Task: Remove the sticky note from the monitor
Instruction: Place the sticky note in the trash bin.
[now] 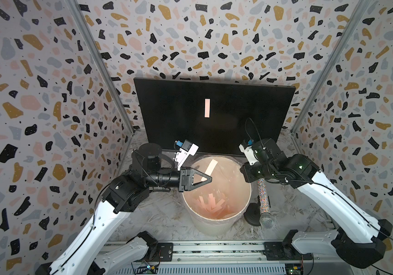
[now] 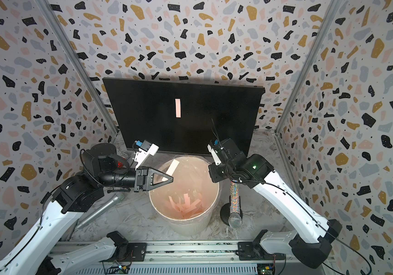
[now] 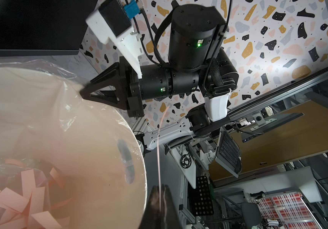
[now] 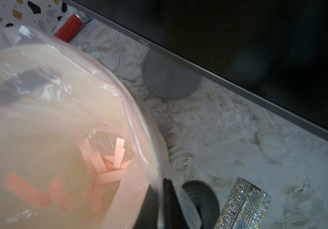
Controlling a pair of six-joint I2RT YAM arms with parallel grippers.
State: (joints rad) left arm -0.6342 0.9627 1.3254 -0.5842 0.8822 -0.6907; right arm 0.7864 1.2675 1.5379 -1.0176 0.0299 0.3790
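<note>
By the left gripper (image 1: pixel 210 179), fingers pressed together, a pink sticky note (image 1: pixel 211 167) is pinched above the bucket (image 1: pixel 211 227). The bucket's plastic liner (image 3: pixel 67 117) is nipped by the clamped right gripper (image 3: pixel 82 92).

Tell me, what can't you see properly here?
- Sticky note in the left gripper: too small in both top views to show any writing; edge-on, a thin line, in the left wrist view.
- Right gripper: hidden under its own arm in both top views; blurred, cut by the edge, in the right wrist view.
- Notes in the bucket: hazy behind the plastic liner, too jumbled to count.
</note>
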